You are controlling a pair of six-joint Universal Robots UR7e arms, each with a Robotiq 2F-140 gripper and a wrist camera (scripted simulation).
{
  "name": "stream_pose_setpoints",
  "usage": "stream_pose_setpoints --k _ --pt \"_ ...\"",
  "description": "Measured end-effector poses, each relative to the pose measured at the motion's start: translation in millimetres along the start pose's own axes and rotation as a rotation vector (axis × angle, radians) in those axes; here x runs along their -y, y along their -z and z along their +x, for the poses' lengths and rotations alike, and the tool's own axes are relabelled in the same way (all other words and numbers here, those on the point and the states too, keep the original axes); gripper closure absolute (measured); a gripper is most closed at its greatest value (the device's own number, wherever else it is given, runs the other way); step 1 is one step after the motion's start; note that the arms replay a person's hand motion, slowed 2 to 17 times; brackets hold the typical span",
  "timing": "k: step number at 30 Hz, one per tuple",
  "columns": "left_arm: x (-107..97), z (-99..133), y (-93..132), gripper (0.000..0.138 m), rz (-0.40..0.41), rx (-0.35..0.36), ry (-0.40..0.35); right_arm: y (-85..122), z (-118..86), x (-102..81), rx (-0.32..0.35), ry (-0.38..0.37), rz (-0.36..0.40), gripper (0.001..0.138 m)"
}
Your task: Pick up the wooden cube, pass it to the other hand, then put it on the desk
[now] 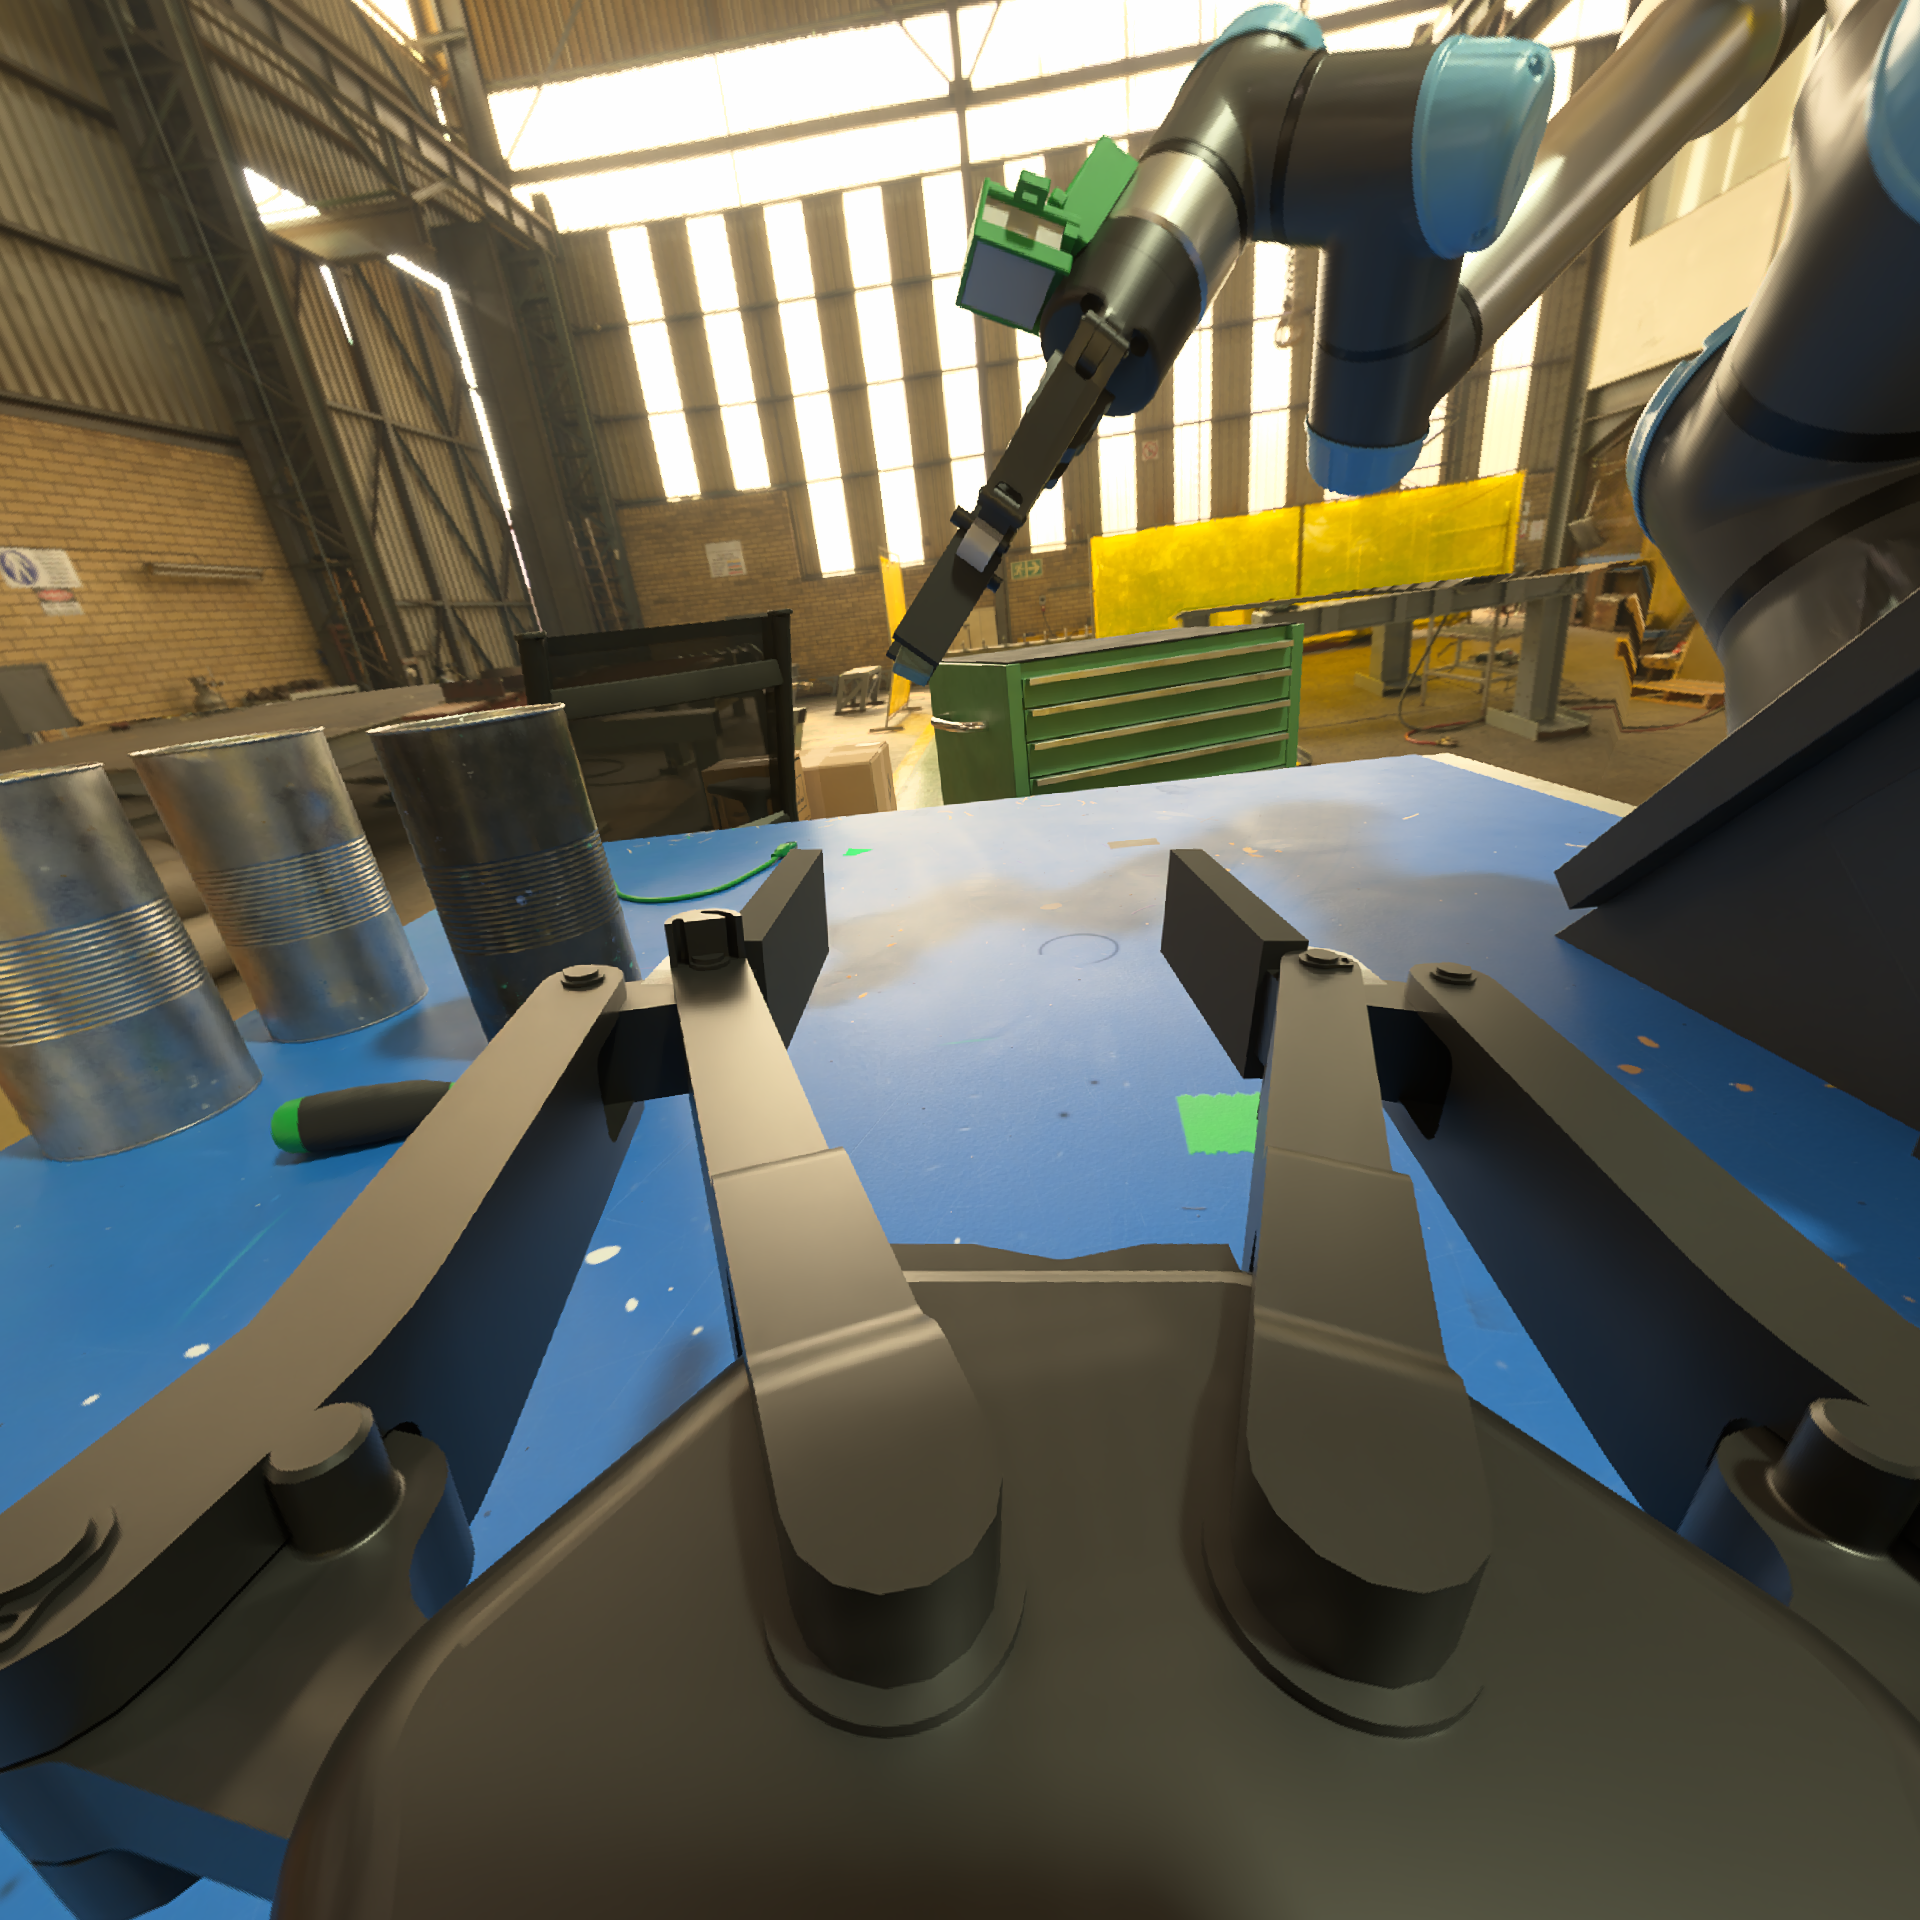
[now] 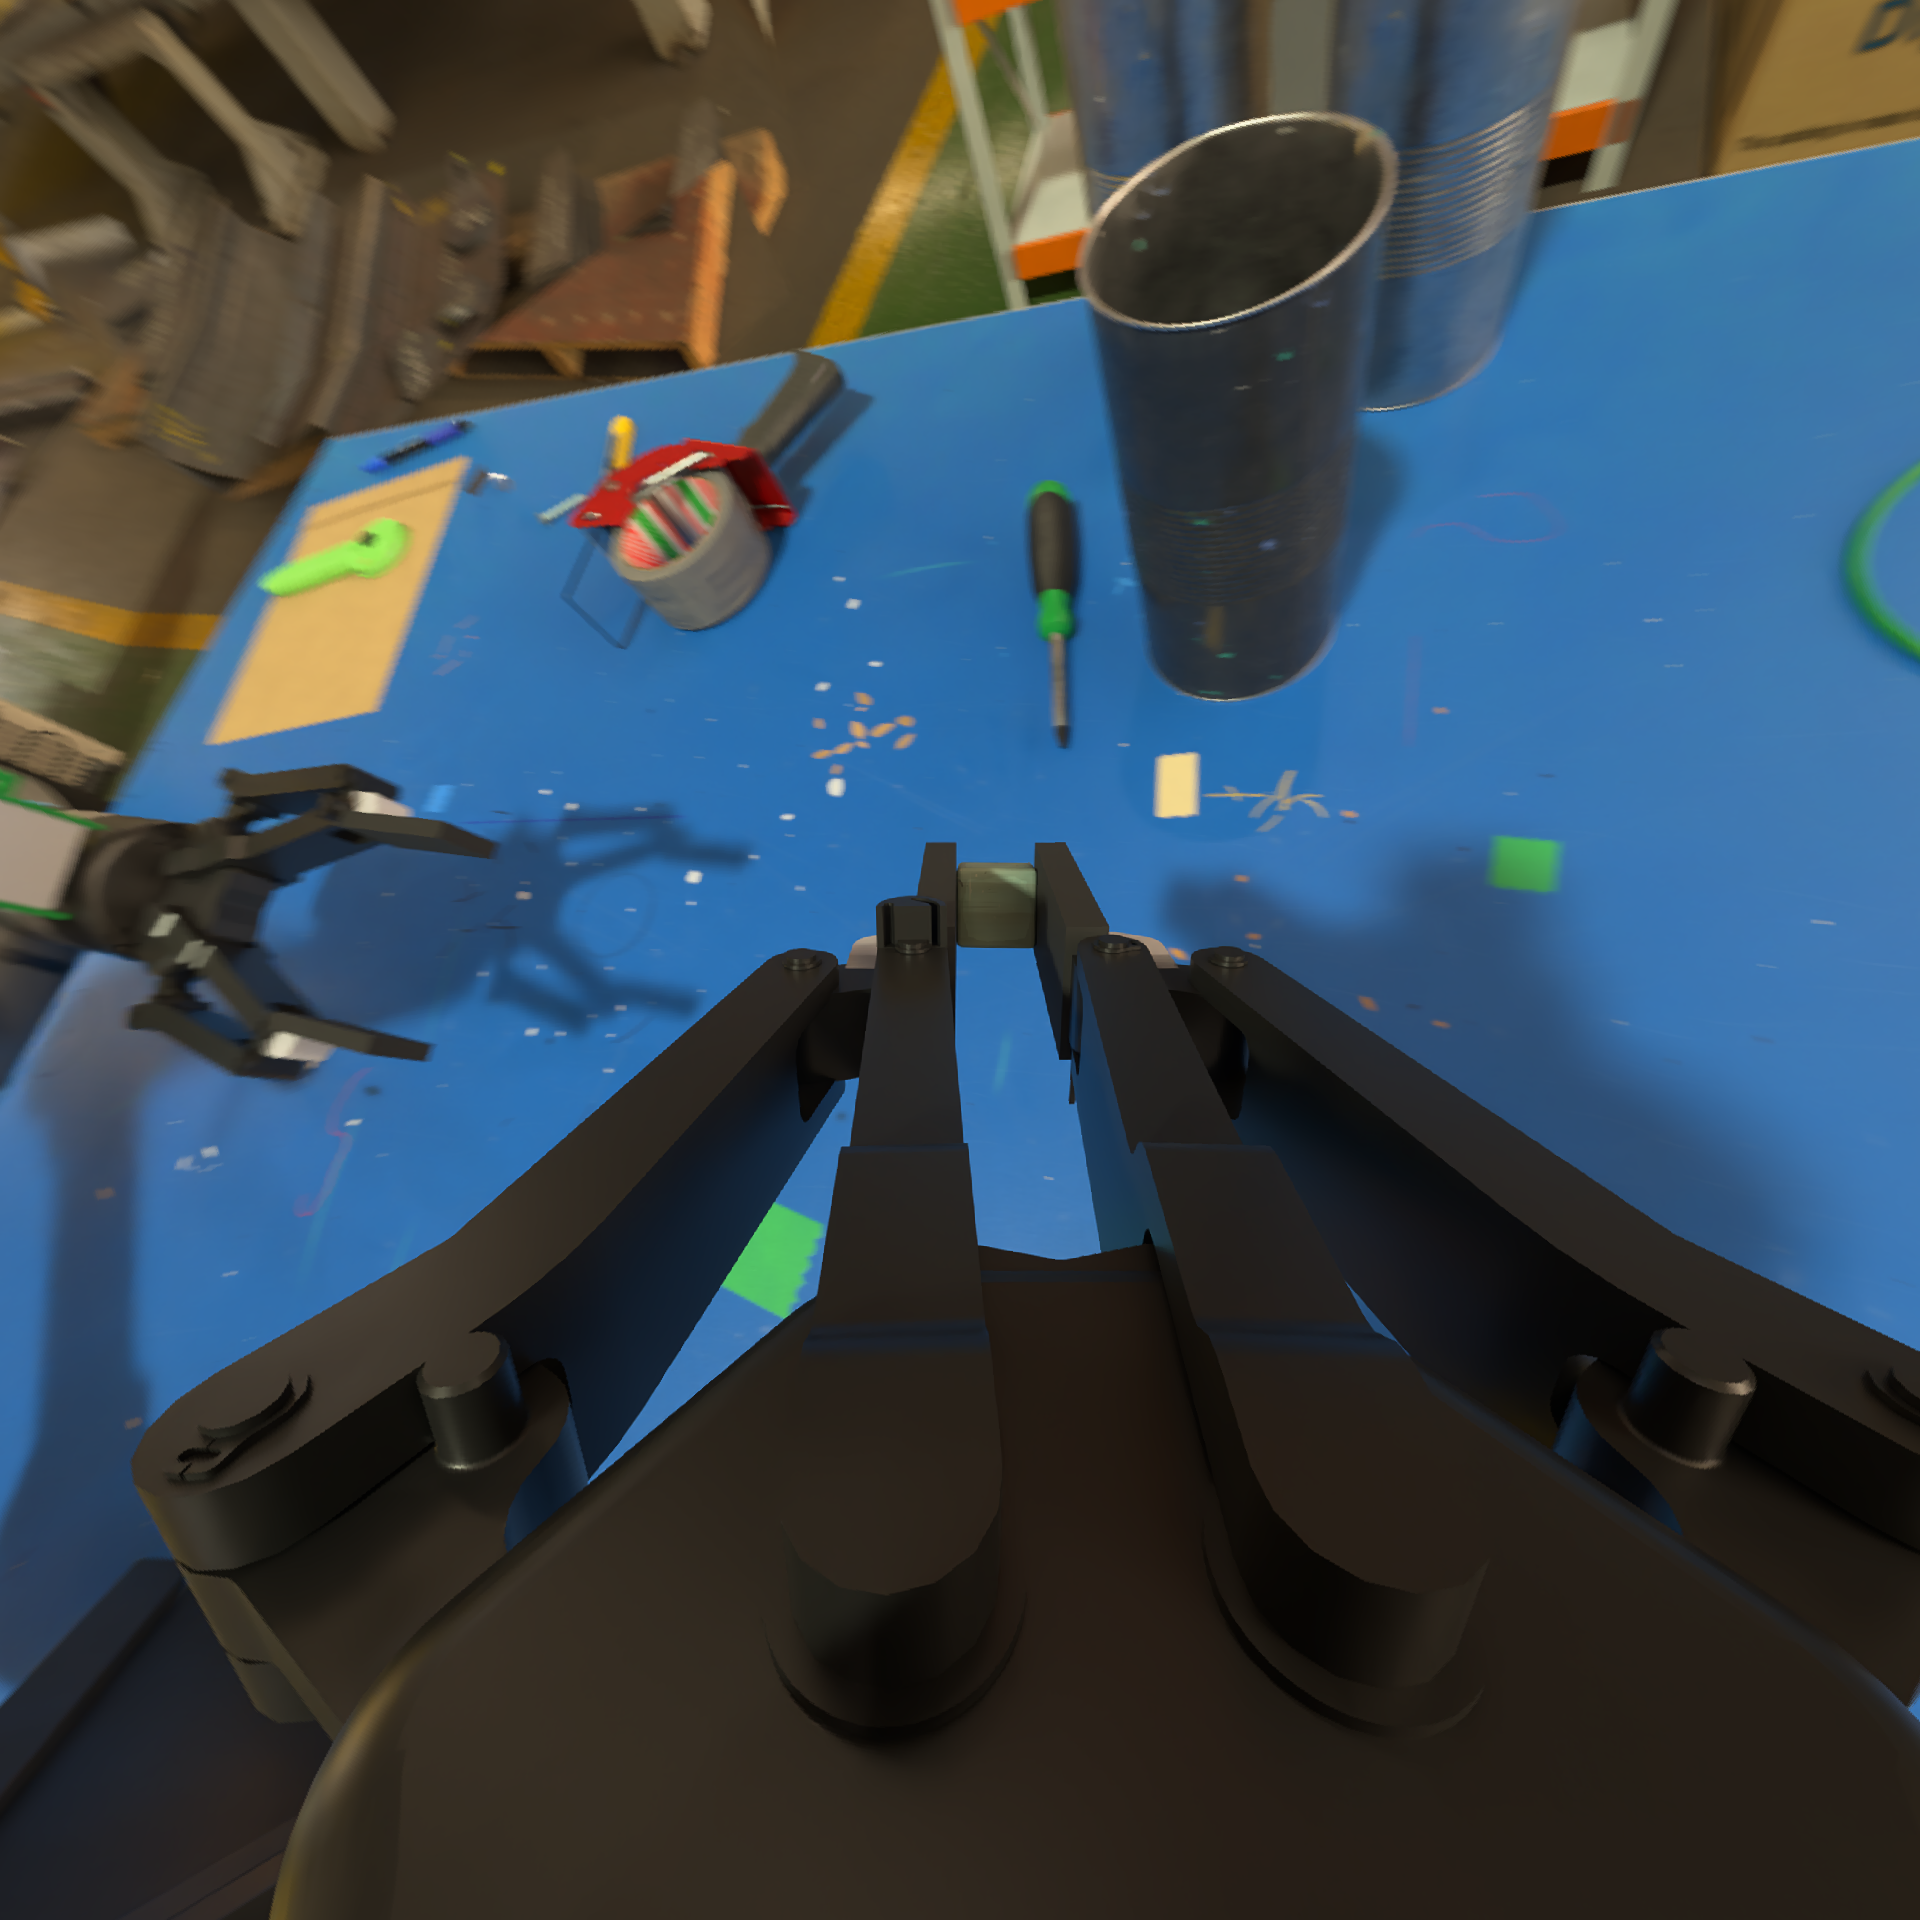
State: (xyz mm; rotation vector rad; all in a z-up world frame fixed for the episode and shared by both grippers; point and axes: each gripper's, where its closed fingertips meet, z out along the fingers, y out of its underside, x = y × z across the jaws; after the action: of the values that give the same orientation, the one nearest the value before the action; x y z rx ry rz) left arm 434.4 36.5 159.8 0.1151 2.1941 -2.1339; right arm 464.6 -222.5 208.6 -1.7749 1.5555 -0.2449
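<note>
Right gripper [image 2: 995, 896] pinches the wooden cube [image 2: 995, 904] between its fingertips, apparently clear of the desk [image 2: 1558, 1039]. Left gripper [image 1: 995, 940] is spread, empty. For handover, left pads should close on the cube's free faces before release.

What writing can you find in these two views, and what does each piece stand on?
Wall signs, far left: too small to read.
Notice on the brick wall: blurred.
Green sign beside the yellow screen: too small.
Cardboard box: blue lettering, cut off at the edge.
</note>
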Motion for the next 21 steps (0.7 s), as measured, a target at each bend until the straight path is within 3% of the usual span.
stream_pose_setpoints --k 6,11,15,21 --pt "-2.0 0.0 -2.5 0.048 -0.010 0.003 0.008 17.5 54.1 3.5 -0.208 0.022 -0.055 0.119" --pt "-3.3 0.1 -4.1 0.047 -0.014 0.006 0.009 27.8 93.5 3.1 -0.334 0.021 -0.111 0.119" --pt "-4.2 -0.1 -5.1 0.046 -0.016 0.011 0.007 30.6 118.6 0.7 -0.390 0.012 -0.159 0.119" --pt "-5.8 -0.5 -6.5 0.045 -0.018 0.018 0.006 27.3 149.0 -6.1 -0.422 -0.028 -0.225 0.119"
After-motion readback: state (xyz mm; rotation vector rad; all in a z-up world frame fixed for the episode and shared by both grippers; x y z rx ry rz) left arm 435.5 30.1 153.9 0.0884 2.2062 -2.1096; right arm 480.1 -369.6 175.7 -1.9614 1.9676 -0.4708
